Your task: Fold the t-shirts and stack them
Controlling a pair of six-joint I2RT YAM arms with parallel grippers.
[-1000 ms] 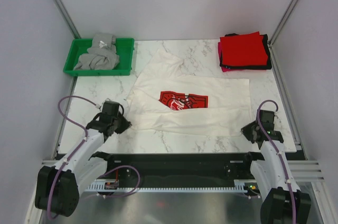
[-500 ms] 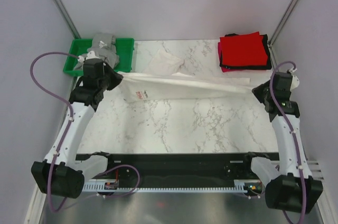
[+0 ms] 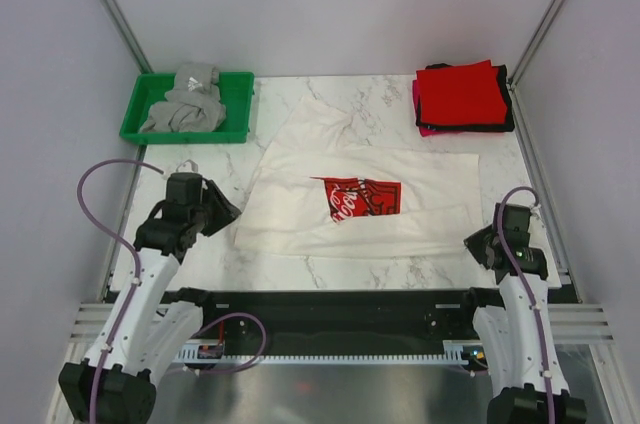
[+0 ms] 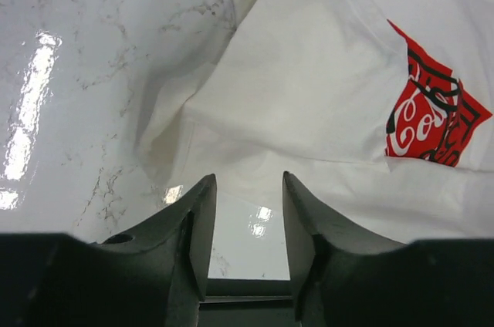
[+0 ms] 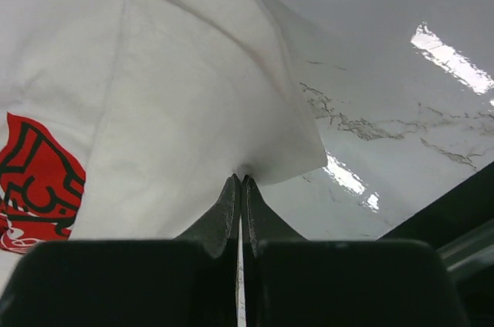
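The white cotton t-shirt with red rectangular Coca-Cola print (image 3: 360, 199) lies on the tabletop (image 3: 340, 269), its 4 o'clock corner pinched by the right end effector (image 5: 241, 180); the empty, gaping left end effector (image 4: 245, 188) should take the 8 o'clock corner squarely.

The desk (image 3: 385, 94) has a white top with thin grey lines, like marble. It is shiny, and bright spots of light (image 4: 31, 96) show on it in both close views. Plain pale walls stand around it: a back wall (image 3: 320, 4), a left wall (image 3: 50, 144) and a right wall (image 3: 590, 124). Two thin metal poles (image 3: 110, 6) lean up from the far corners. A black bar (image 3: 340, 306) runs along the near edge. In front of it lies a flat grey metal sheet (image 3: 340, 394).
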